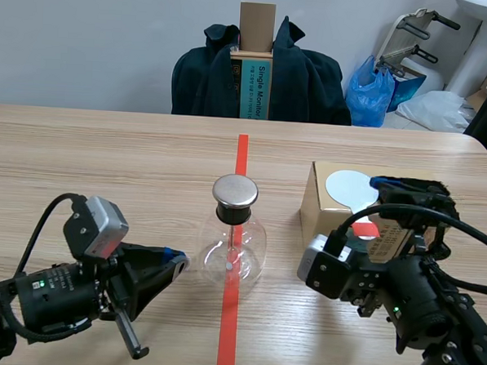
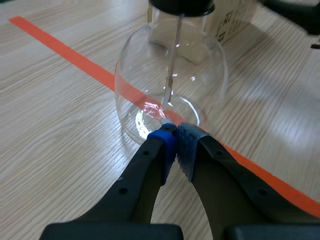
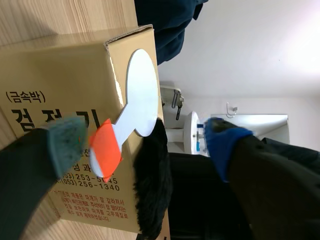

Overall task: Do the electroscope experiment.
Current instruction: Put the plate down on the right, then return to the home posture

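Our left gripper [image 2: 175,142], fingers together on nothing, sits with the flask [image 2: 170,85] just ahead of its tips, probably to steady it on the surface [image 2: 55,130]. Our right gripper [image 3: 144,142] is spread apart with the paddle [image 3: 141,95] between its fingers atop the box [image 3: 60,80], opening, we judge, to let go of it.

A makeshift lab room: taped wooden table [image 1: 106,159], draped coat [image 1: 310,84], washbasin [image 1: 485,23]

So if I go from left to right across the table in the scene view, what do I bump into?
left gripper → glass flask with its metal cap → cardboard box
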You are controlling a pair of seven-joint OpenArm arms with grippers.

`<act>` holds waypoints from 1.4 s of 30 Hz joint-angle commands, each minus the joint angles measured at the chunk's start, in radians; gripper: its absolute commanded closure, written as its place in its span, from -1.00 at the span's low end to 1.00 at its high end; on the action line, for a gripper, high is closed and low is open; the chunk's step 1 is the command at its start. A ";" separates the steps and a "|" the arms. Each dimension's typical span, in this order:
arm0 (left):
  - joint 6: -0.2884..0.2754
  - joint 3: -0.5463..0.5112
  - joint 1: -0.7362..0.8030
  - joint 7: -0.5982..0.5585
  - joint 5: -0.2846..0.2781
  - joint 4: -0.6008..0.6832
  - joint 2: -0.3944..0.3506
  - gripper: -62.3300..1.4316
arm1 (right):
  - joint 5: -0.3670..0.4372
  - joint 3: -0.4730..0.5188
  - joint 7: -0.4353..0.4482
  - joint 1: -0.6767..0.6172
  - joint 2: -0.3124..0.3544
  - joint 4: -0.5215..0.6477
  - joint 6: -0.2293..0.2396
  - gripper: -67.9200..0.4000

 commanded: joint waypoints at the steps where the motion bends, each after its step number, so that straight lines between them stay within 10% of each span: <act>1: 0.000 -0.045 0.056 -0.031 -0.013 0.082 -0.031 0.87 | 0.027 0.001 -0.012 0.011 0.010 0.024 -0.012 -0.82; 14: 0.000 -0.373 0.575 0.003 -0.023 0.606 -0.166 0.86 | 0.236 0.009 -0.133 -0.144 0.057 0.283 -0.018 -1.00; 16: 0.000 -0.414 0.629 0.006 -0.023 0.655 -0.166 0.58 | 0.275 0.023 -0.144 -0.192 0.079 0.372 0.011 -1.00; 20: 0.000 -0.465 0.680 0.006 -0.023 0.696 -0.160 -0.94 | 0.477 0.037 -0.154 -0.276 0.125 0.535 0.105 -1.00; 32: 0.004 -0.483 0.682 0.048 -0.022 0.697 -0.127 -1.00 | 0.605 0.071 -0.193 -0.388 0.195 0.632 0.157 -1.00; 37: 0.004 -0.483 0.682 0.048 -0.022 0.697 -0.127 -1.00 | 0.739 0.115 -0.203 -0.422 0.257 0.713 0.344 -1.00; 42: 0.005 -0.483 0.680 0.048 -0.022 0.697 -0.127 -1.00 | 0.822 0.159 -0.190 -0.423 0.282 0.791 0.636 -1.00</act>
